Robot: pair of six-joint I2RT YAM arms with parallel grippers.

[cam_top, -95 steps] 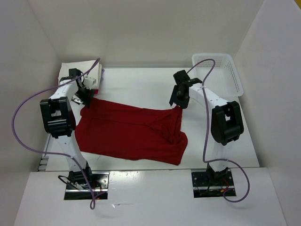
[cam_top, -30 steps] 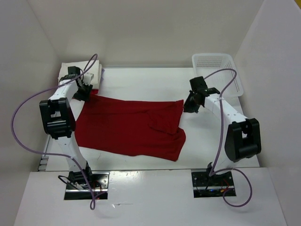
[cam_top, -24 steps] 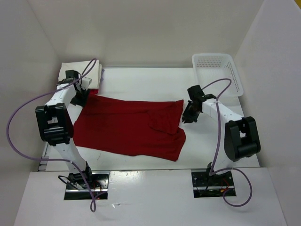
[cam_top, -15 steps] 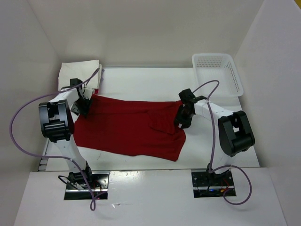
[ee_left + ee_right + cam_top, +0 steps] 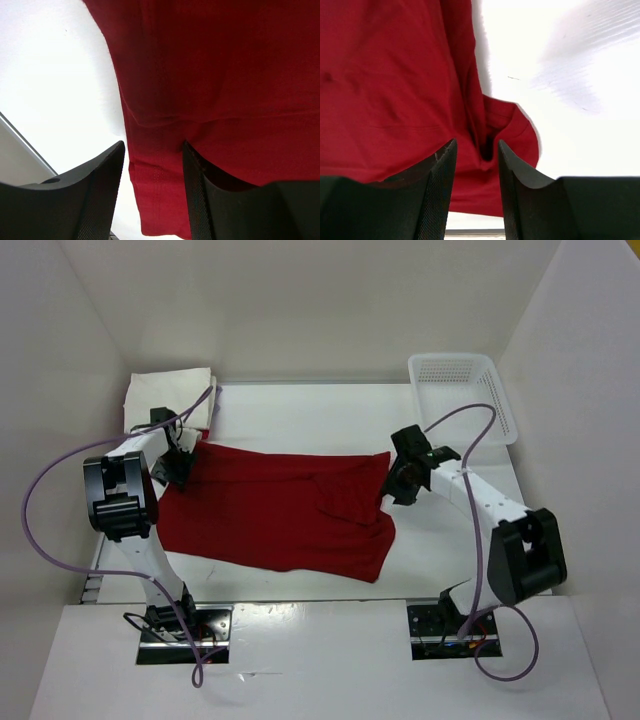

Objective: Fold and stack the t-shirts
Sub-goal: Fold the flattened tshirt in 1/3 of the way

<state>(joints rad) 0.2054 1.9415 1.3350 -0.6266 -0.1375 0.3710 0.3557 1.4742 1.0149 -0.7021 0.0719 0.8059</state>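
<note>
On the white bench [image 5: 300, 410] the red shirt [image 5: 270, 510] lies spread, long axis left to right. We find both part open, gripping nothing: left pincer [image 5: 152, 150] astride its left end, right pincer [image 5: 476, 147] astride its right.

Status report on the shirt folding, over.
Left gripper and right gripper open, each over an edge of the dark red t-shirt. Shirt spread on the table, not stacked yet. Nothing in the way.

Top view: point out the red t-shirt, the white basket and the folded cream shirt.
red t-shirt [image 5: 260, 510], top view, middle of the cloth.
basket [image 5: 503, 405], top view, right wall.
cream shirt [image 5: 165, 390], top view, its upper face.
</note>
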